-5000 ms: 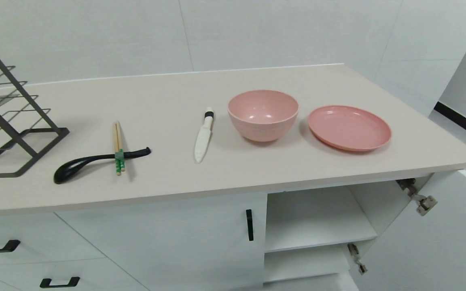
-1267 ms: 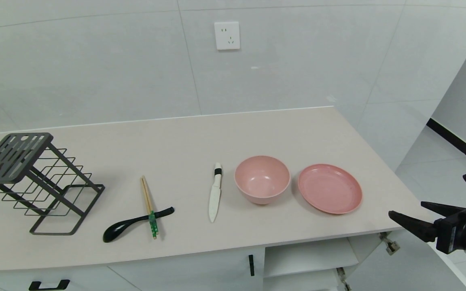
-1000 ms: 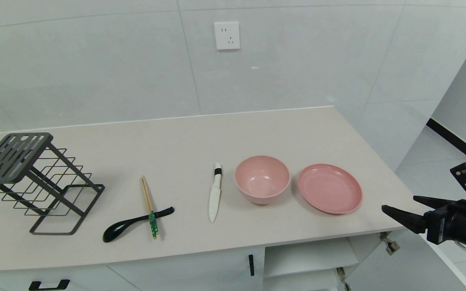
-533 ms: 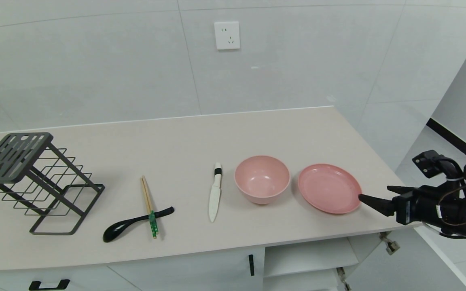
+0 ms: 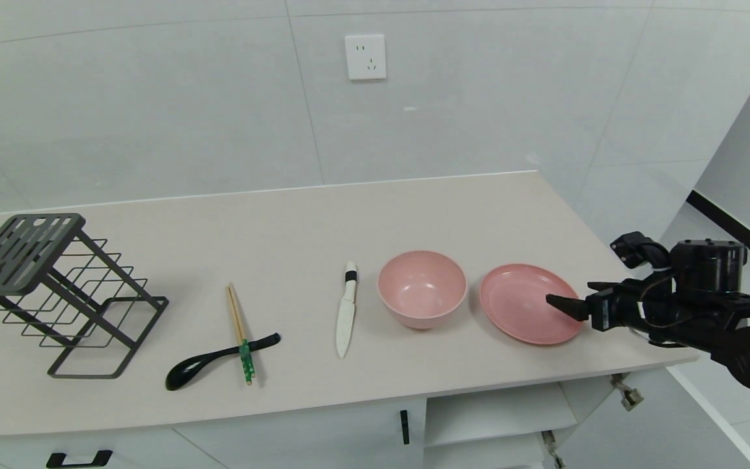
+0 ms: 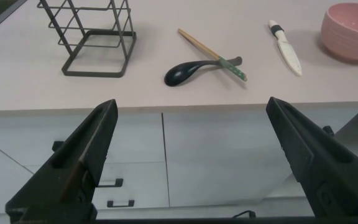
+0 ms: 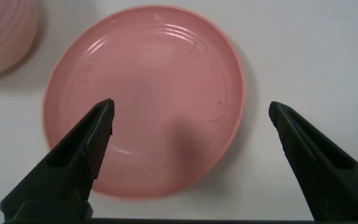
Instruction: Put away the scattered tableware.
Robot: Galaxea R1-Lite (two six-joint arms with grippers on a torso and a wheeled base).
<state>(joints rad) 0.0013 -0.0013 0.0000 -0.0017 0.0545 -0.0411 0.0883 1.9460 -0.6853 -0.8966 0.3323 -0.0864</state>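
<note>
A pink plate (image 5: 530, 303) (image 7: 145, 99) lies near the right end of the counter, with a pink bowl (image 5: 422, 288) (image 7: 5, 34) just left of it. My right gripper (image 5: 569, 292) (image 7: 190, 106) hovers open over the plate's right rim, its fingers spread about half as wide as the plate. Further left lie a white knife (image 5: 347, 309), chopsticks (image 5: 239, 332) crossing a black spoon (image 5: 219, 360), and a dark wire rack (image 5: 56, 293). My left gripper (image 6: 191, 102) is open and empty, low in front of the counter, facing the spoon (image 6: 194, 68) and rack (image 6: 95, 31).
The counter (image 5: 284, 234) ends just right of the plate, and a tiled wall with a socket (image 5: 366, 57) stands behind. Below the plate a cabinet compartment (image 5: 499, 410) stands open with white shelves. Closed drawers (image 6: 129, 168) with black handles sit under the left part.
The head camera rose and pulled back since the first frame. My right gripper came in from the right and moved left until it hangs over the plate. The tableware has not moved.
</note>
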